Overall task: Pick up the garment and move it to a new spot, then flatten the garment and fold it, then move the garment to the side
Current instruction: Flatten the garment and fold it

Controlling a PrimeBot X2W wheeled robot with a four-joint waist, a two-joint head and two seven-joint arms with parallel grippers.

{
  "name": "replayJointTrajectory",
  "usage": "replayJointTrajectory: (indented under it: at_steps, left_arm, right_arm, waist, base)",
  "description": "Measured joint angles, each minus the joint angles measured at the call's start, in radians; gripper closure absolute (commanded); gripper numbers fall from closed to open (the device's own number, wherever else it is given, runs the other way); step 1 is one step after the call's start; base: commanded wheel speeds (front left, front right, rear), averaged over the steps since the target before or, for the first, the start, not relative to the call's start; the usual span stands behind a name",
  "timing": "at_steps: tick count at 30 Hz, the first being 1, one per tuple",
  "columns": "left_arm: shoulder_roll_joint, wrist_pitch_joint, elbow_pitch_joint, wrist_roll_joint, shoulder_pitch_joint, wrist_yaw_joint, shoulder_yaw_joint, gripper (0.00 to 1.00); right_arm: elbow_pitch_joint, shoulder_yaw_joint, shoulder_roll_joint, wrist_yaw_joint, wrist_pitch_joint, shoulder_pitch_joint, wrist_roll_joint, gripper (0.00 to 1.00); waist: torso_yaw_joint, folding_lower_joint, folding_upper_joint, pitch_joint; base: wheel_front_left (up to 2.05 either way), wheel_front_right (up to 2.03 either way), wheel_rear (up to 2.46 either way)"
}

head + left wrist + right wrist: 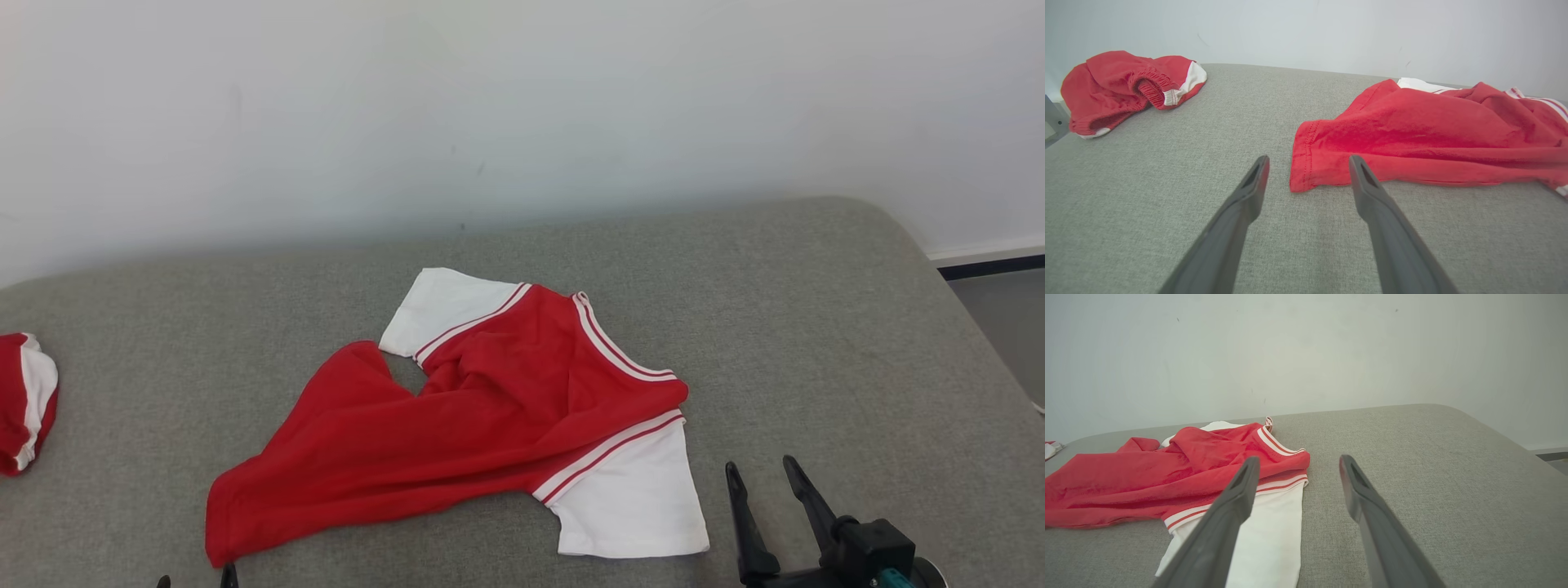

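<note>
The left gripper [1308,163] is seen with jaws spread wide and empty. The hem corner of the red garment [1412,134] lies just beyond its fingertips, crumpled on the grey padded surface [1167,183]. The right gripper [1299,459] is likewise spread wide, nothing gripped, with the white sleeve [1265,539] just past its left finger. Farther left of the left jaws, a second red garment [1126,85] is bunched near the wall [1306,28].

The left gripper [1308,163] and the right gripper [761,465] both point forward, each with its two long dark fingers spread wide apart, gripping nothing.
</note>
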Motion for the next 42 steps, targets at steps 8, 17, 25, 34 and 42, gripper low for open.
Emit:
replayJointTrajectory:
  at_steps: [8, 17, 25, 34, 42]
  left_arm:
    - [-0.006, 0.0, -0.013, 0.007, 0.019, -0.006, 0.006, 0.0]
    - [-0.011, 0.0, -0.005, -0.009, -0.009, -0.007, -0.02, 0.0]
    - [-0.014, 0.0, 0.013, -0.025, -0.056, -0.007, -0.042, 0.0]
    - [-0.011, 0.0, 0.028, -0.035, -0.104, -0.007, -0.044, 0.0]
    - [-0.01, 0.0, 0.034, -0.038, -0.122, -0.007, -0.05, 0.0]
  right_arm:
    - [-0.003, -0.001, 0.0, 0.0, 0.0, 0.02, 0.0, 0.0]
    - [0.022, 0.017, 0.0, 0.0, 0.0, 0.015, 0.0, 0.0]
    - [0.092, 0.029, -0.001, 0.0, 0.0, -0.026, -0.001, 0.0]
    - [0.207, 0.047, 0.0, 0.0, 0.0, -0.076, -0.002, 0.0]
    - [0.279, 0.081, 0.0, 0.0, -0.002, -0.083, 0.001, 0.0]
  waist:
    - [-0.007, 0.0001, 0.0, -0.003]
    - [0.003, 0.0001, 0.0, 0.034]
    - [0.015, 0.0002, 0.0001, 0.093]
    - [0.022, 0.0003, 0.0001, 0.166]
    - [0.023, 0.0002, 0.0001, 0.199]
  base:
    - [0.0, 0.0, 0.0]
    - [0.0, 0.0, 0.0]
    - [0.0, 0.0, 0.0]
    - [0.0, 0.0, 0.0]
    - [0.0, 0.0, 0.0]
